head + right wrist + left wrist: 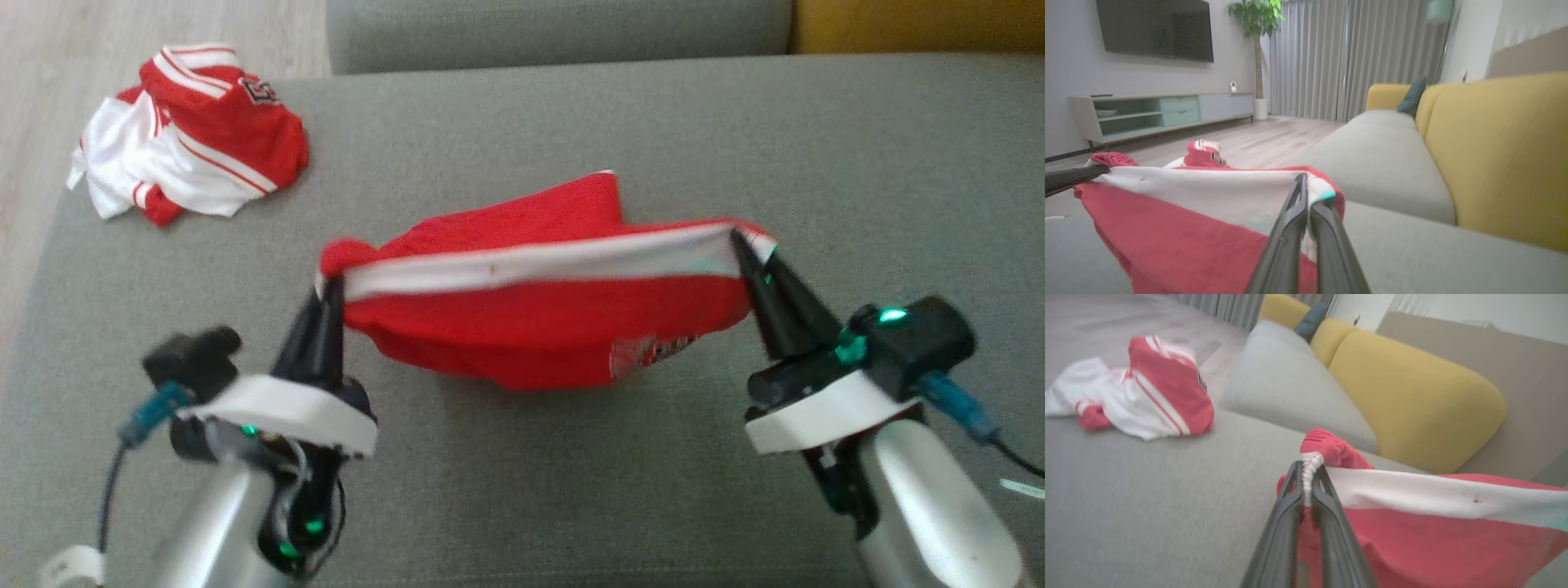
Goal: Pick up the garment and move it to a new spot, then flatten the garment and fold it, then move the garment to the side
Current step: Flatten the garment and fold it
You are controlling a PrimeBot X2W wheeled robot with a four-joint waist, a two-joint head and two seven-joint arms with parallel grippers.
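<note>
The garment (539, 318), red with a white band along its top edge, hangs stretched between both grippers just above the grey sofa seat (571, 490). My left gripper (331, 286) is shut on the band's left end. My right gripper (739, 241) is shut on the right end. In the left wrist view the fingers of the left gripper (1308, 467) pinch bunched white and red cloth of the garment (1433, 535). In the right wrist view the right gripper (1306, 183) clamps the garment (1188, 228) at its corner, and the left gripper's dark fingers (1069, 177) hold the far end.
A second red and white garment (196, 135) lies crumpled at the seat's far left corner, near the edge. A grey seat cushion (555, 33) and a yellow cushion (1412, 396) bound the far side. Wooden floor (49, 65) lies beyond the left edge.
</note>
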